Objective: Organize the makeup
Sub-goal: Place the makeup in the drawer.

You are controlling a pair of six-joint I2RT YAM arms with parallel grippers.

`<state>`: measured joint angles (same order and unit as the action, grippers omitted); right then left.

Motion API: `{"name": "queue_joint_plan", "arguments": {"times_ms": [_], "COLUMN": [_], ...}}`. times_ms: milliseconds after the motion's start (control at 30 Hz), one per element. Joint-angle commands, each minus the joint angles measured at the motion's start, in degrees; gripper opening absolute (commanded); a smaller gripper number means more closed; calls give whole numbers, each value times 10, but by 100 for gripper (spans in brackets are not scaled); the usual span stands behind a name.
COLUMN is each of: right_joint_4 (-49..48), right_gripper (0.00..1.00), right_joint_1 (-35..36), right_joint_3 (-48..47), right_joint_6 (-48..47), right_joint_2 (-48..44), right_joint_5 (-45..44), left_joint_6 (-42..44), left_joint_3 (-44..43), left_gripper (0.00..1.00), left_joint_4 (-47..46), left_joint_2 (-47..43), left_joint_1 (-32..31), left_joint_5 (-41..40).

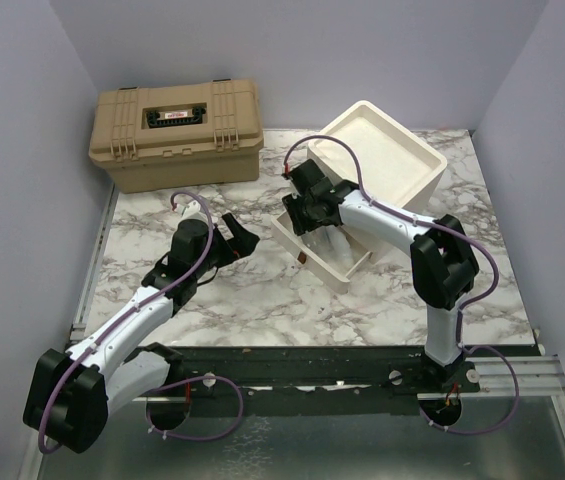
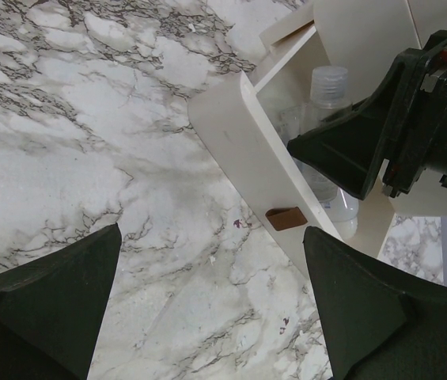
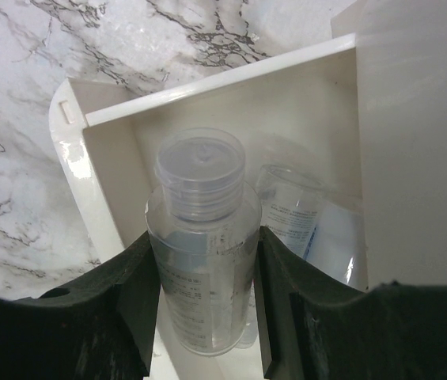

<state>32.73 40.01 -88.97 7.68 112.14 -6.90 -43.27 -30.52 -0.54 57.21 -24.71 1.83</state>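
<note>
The marble table (image 1: 252, 290) fills most of the top view. At its back left stands the tan toolbox (image 1: 175, 135), lid down. At the back right is the cream drawer unit (image 1: 382, 160), with one drawer (image 1: 347, 265) pulled out toward the arms.

The right arm reaches over the unit and down into that drawer. The left arm stretches across the marble just left of it.

The left gripper (image 2: 213, 233) hangs over bare marble with its jaws spread wide and nothing between them. The drawer's corner is just ahead and to its right.

The right gripper (image 3: 207, 261) is inside the drawer, clamped on a clear bottle (image 3: 199, 237). One dark finger presses each side of the body below the shoulder, and the translucent cap points up out of the drawer toward the wrist camera (whether the bottle's base rests on the drawer floor cannot be told from these views).

A second clear bottle (image 3: 290, 206) lies in the same drawer just to the right of the held one, outside the fingers and close to the drawer's side wall.

A small brown tab (image 2: 286, 218) sits on the outside of the drawer's front wall, low near the marble.
</note>
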Motion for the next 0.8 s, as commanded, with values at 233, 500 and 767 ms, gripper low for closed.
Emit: {"name": "queue_joint_plan", "arguments": {"times_ms": [233,500,767], "right_joint_4": [7,18,-27], "right_gripper": [53,56,57], "right_joint_1": [0,-1,0], "right_joint_3": [4,0,9], "right_joint_6": [15,21,25], "right_joint_2": [-7,-28,-189], "right_joint_5": [0,8,106], "left_joint_6": [-11,-13,-8], "left_joint_3": [0,-6,-11], "left_gripper": [99,99,96], "left_joint_4": [-7,-14,-66], "left_joint_2": [-12,-3,39], "left_joint_1": [4,4,2], "left_joint_5": [32,51,111]}}
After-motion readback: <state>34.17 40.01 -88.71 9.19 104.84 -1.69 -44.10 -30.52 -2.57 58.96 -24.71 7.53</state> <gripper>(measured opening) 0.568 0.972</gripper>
